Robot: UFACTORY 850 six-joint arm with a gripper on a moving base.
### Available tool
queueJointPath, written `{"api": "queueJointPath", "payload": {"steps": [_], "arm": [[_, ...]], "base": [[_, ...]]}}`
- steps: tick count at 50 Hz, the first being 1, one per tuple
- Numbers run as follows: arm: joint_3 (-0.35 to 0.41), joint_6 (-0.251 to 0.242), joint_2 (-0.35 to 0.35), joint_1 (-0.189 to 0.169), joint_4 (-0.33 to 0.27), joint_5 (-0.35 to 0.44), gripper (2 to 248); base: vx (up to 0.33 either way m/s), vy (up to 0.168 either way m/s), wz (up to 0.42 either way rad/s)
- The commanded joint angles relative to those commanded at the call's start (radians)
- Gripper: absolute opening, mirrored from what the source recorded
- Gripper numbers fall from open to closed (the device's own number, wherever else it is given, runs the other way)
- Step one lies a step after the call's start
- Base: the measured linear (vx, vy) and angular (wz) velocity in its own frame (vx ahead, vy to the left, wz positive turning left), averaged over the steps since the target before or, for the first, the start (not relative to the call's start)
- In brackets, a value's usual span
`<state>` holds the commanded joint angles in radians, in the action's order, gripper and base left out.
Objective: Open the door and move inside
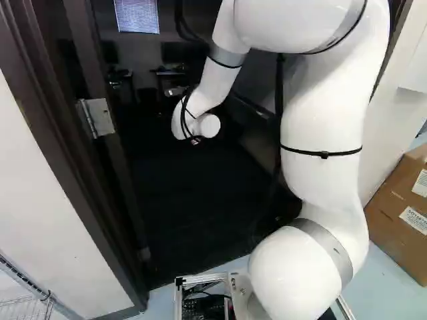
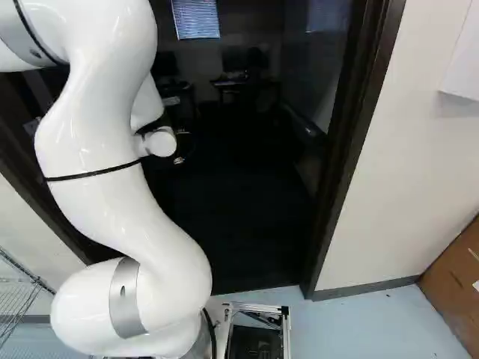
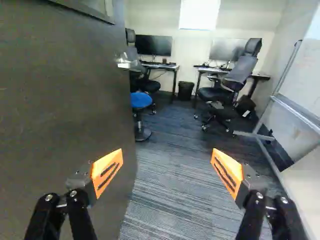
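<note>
The door (image 3: pixel 60 115) stands open on the left, with its handle (image 3: pixel 123 62) on the far part, so I judge that opening is done and moving inside comes next: the base (image 1: pixel 179 300) should drive forward, carefully, between the sides of the door frame (image 2: pixel 355 142). The arm (image 1: pixel 320 133) is bent and reaches ahead, its gripper (image 3: pixel 167 172) with fingers wide apart, holding nothing.
</note>
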<state>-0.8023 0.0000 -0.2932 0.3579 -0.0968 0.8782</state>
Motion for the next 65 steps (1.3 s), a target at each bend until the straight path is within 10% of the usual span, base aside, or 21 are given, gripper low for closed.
{"api": "queueJointPath", "payload": {"steps": [65], "arm": [[0.265, 0.000, 0.238, -0.158, 0.119, 0.000, 247]], "base": [[0.000, 0.000, 0.000]]}}
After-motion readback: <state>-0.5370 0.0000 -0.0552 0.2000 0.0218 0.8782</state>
